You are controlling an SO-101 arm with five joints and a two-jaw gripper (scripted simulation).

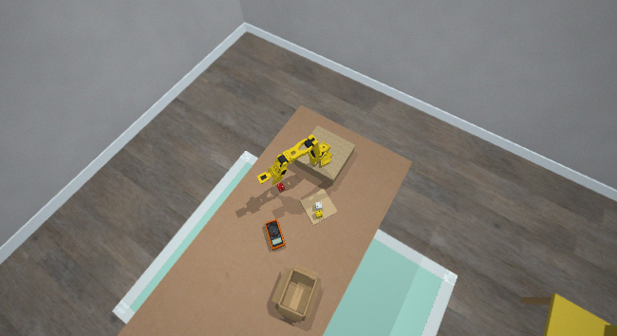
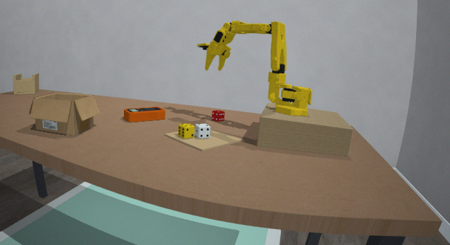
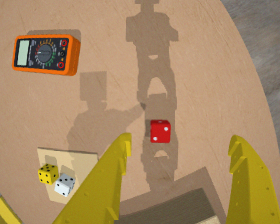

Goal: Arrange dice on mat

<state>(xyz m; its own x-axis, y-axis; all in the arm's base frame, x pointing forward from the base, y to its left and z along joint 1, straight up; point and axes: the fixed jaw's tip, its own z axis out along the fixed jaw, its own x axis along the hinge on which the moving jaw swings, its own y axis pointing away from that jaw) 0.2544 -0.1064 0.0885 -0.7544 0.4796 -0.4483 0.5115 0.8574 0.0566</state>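
Note:
The red die [image 1: 281, 187] [image 2: 218, 115] [image 3: 160, 132] sits flat on the table, off the mat, with two pips on top. The yellow die [image 1: 319, 214] [image 2: 186, 131] [image 3: 48, 174] sits flat on the mat [image 1: 327, 199] [image 2: 204, 145] [image 3: 86, 162] with four on top. The white die [image 1: 318, 205] [image 2: 203, 131] [image 3: 65, 184] sits flat close beside it on the mat; its top looks like a two, but is small to read. My gripper [image 2: 213, 69] [image 3: 180, 137] is open and empty, high above the table; in the wrist view the red die shows between the fingers, far below them.
An orange multimeter [image 1: 274, 234] [image 2: 145, 114] [image 3: 46, 54] lies beyond the mat. An open cardboard box [image 1: 298, 294] [image 2: 66, 113] stands farther along the table. The arm's wooden base block [image 1: 339, 152] [image 2: 304, 135] stands near the mat. The table edge curves past the red die in the wrist view.

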